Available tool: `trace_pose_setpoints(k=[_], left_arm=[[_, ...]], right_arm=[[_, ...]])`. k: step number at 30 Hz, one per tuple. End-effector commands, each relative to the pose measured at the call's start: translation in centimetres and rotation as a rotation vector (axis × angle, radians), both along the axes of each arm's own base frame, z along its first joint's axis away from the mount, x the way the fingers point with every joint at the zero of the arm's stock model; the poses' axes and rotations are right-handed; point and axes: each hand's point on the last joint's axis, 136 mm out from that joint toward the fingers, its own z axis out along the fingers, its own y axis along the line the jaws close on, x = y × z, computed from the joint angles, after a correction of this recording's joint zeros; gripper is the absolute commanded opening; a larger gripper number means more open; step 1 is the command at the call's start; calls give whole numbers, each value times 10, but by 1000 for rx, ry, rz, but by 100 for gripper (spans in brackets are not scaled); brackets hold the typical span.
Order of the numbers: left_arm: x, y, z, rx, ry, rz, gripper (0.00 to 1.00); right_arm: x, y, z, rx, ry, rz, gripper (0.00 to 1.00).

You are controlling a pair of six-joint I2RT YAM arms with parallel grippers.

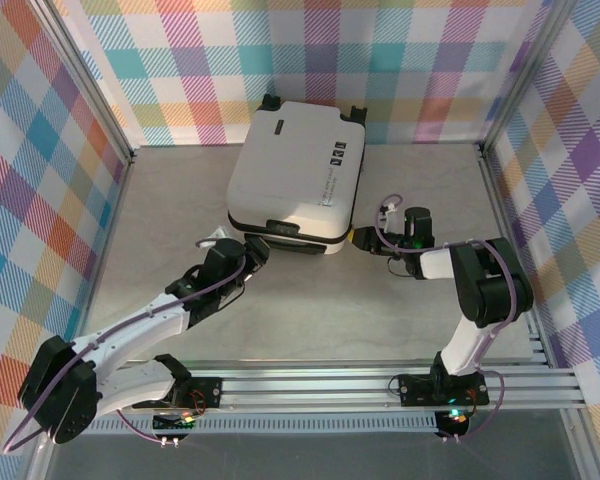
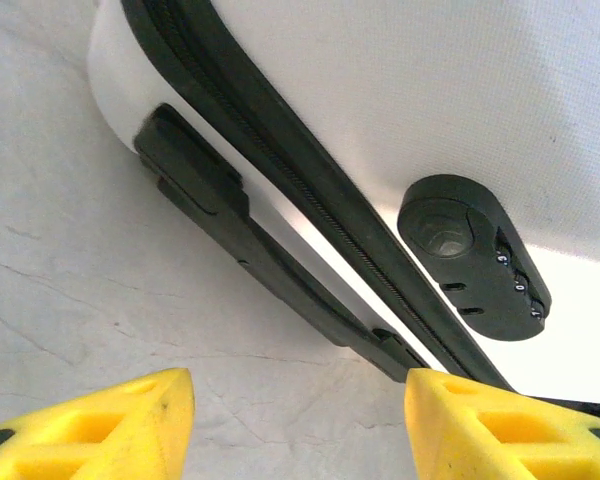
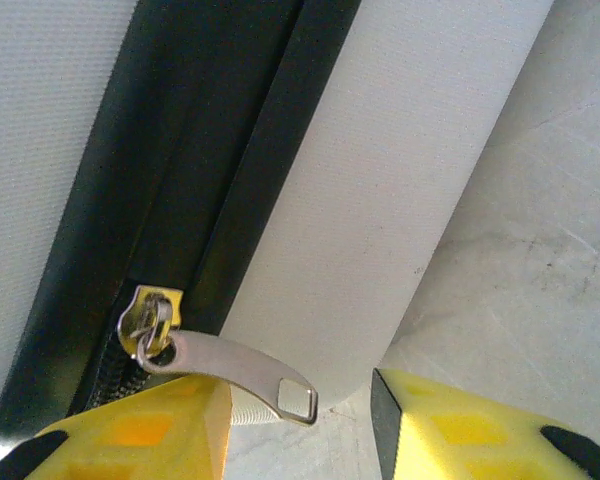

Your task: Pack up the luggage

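The grey tabletop [image 1: 310, 310] carries the luggage [image 1: 295, 170], which lies flat and shut toward the back wall [image 1: 310, 60]. Its white shell faces up and it sits slightly askew. Its inside is hidden, and the small black marks [image 1: 332, 172] on the shell are too small to read. Black wheels [image 1: 270, 102] poke out at its far edge. The left arm reaches to the case's near left corner, where the left pincer [image 1: 248, 255] is a dark shape against the black edge, so its jaws are hard to make out from above. The left wrist camera shows its yellow fingers [image 2: 110, 425] spread and cut off by the frame's bottom, with bare tabletop between them. The luggage's side is just ahead, with its black handle [image 2: 240, 240] and combination lock [image 2: 475, 260]; the lock's digits are unreadable. The right pincer [image 1: 363, 238] sits at the near right corner. In its wrist camera the yellow fingers [image 3: 150, 435] also stand apart, pinching nothing, close against the cropped shell and black zipper band [image 3: 210, 150]. The slider [image 3: 148, 320] sits just above one finger. Its metal pull tab [image 3: 235, 370] bends out across that fingertip into the gap, and whether the tab touches the finger cannot be told.
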Motion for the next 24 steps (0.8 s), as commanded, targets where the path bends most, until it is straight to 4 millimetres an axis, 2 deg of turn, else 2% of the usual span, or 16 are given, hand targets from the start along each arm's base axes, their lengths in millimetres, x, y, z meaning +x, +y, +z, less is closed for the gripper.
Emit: trace_pose_setpoints(k=[1,6,12,16,19,24], left_arm=[[-9,20,6,82,23,49,60],[-3,39,27,150,9,49,63],[19,66,41,180,45,39,65],[32,71,56,203,29,12,65],[34,71,68,213,9,3,65],[33,77,76,233,-5,10,65]], right_arm=[[8,7,9,6,-52,37,43],[12,11,9,5,-61,54,42],[12,18,10,14,-69,86,23],[7,19,12,1,-80,89,9],[5,19,13,-11,-92,86,1],[-1,17,10,-48,-85,59,0]])
